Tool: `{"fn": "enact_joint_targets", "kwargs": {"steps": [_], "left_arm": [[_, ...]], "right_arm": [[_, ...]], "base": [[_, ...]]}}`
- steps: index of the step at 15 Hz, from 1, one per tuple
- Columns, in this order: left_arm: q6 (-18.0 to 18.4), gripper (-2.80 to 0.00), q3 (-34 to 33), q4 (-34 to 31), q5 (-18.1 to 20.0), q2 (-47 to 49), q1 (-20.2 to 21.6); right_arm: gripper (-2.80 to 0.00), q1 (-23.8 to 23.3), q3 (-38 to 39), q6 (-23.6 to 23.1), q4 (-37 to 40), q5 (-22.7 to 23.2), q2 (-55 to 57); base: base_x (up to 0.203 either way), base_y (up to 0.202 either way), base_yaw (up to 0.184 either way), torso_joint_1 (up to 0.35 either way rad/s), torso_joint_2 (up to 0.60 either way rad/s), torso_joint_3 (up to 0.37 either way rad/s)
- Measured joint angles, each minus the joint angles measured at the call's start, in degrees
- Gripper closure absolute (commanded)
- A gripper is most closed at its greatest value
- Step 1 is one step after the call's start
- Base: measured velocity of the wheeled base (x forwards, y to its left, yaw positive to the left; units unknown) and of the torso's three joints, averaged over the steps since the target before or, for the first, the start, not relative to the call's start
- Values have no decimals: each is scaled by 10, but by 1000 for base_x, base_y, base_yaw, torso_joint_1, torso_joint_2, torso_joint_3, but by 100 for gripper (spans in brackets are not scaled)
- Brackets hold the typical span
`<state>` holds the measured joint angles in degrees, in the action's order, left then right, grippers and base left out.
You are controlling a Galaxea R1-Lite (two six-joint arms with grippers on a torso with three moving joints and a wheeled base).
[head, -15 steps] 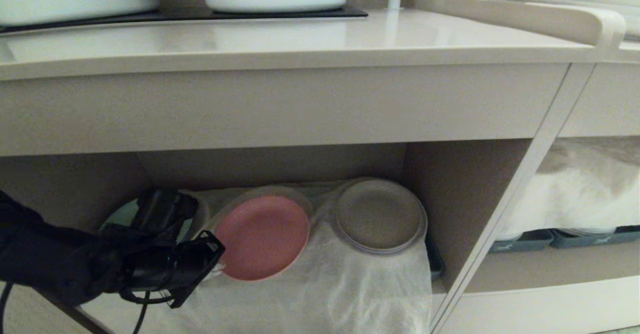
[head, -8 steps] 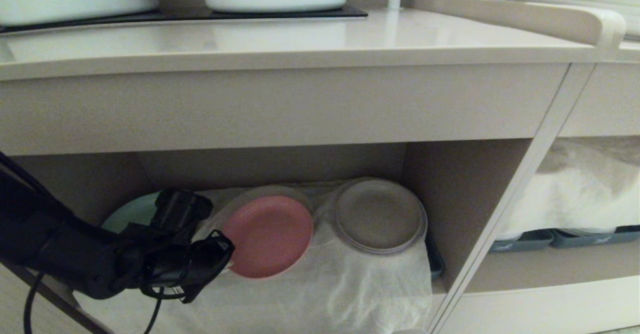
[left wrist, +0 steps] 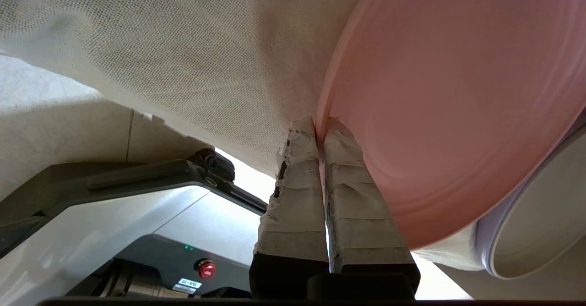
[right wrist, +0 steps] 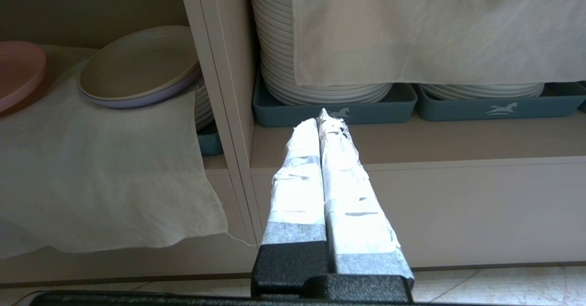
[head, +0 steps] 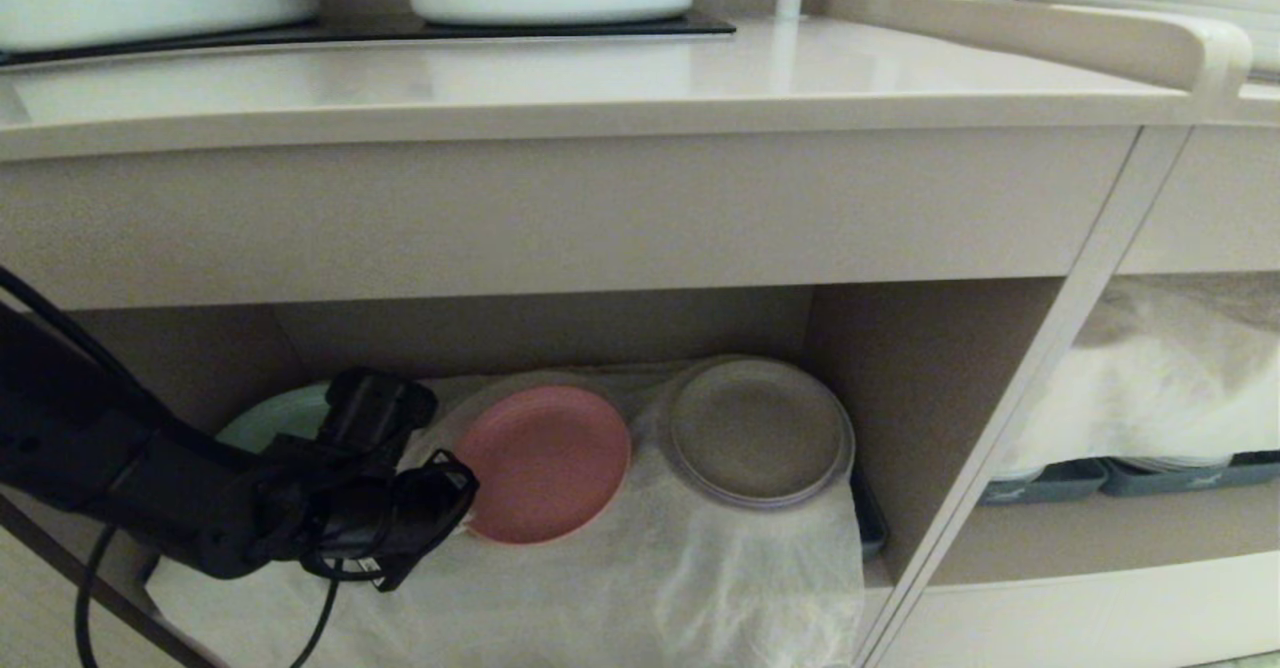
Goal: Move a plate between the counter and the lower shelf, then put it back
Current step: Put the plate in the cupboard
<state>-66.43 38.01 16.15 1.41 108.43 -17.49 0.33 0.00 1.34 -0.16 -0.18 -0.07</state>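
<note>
Two taped fingers (left wrist: pixel 357 205) of my left pincer (left wrist: pixel 318 132) pinch the pink plate's (head: pixel 545 463) rim above the lower shelf's white cloth (head: pixel 640 588); my right pincer (right wrist: pixel 322 118) is pressed together.

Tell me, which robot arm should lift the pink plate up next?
The left. Its claw is already pinched shut on the rim of the pink plate inside the lower shelf. The right claw is shut on nothing, off by the other cupboard.
</note>
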Motion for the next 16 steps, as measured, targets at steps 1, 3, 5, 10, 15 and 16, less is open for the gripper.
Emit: {"fn": "enact_joint_targets", "kwargs": {"steps": [1, 3, 5, 10, 15, 16], "left_arm": [[0, 0, 1, 0, 0, 1, 0], [0, 0, 6, -1, -5, 6, 0], [0, 0, 10, -1, -5, 9, 0], [0, 0, 15, 0, -5, 14, 0], [0, 0, 15, 1, -5, 14, 0], [0, 0, 15, 1, -5, 14, 0]], "right_arm": [[0, 0, 0, 0, 0, 0, 0], [0, 0, 0, 0, 0, 0, 0], [0, 0, 0, 0, 0, 0, 0], [0, 0, 0, 27, 0, 0, 0], [0, 0, 0, 0, 0, 0, 0], [0, 0, 0, 0, 0, 0, 0]], "base": [[0, 0, 0, 0, 0, 0], [0, 0, 0, 0, 0, 0], [0, 0, 0, 0, 0, 0], [0, 0, 0, 0, 0, 0], [0, 0, 0, 0, 0, 0], [0, 0, 0, 0, 0, 0]]}}
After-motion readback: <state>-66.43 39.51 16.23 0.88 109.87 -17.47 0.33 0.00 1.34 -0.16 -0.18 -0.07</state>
